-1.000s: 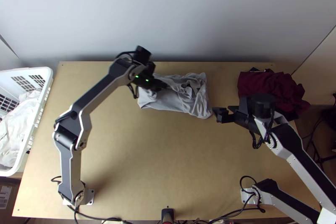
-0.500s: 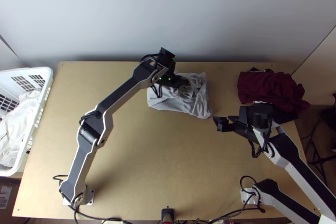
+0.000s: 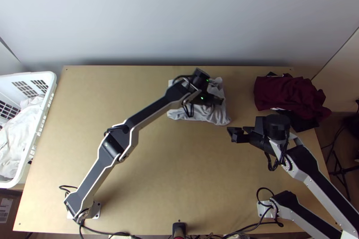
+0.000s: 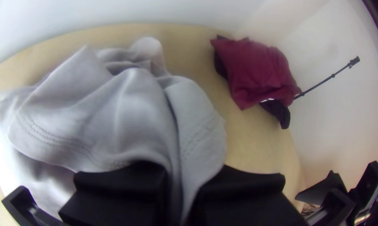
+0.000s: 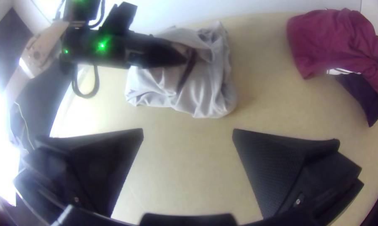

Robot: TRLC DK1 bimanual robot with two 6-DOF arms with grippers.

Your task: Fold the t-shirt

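A white basket (image 3: pixel 52 81) of pale cloth stands at the left; then, near the table's far edge, lies the grey t-shirt (image 3: pixel 196 115), bunched, a fold of it clamped between the left gripper's (image 3: pixel 218 101) fingers. Next comes the right gripper (image 3: pixel 238 132), fingers wide apart, near the t-shirt but not touching it, then a dark red cloth (image 3: pixel 287 93), heaped.

Looking like robotics lab from where I'm standing: left arm (image 3: pixel 152 111) and right arm (image 3: pixel 325 183) are standing at light wooden table (image 3: pixel 179 171), cables (image 3: pixel 242 228) are trailing along near edge, white basket (image 3: pixel 51 82) sitting alongside, plain wall (image 3: pixel 179 15) rising behind
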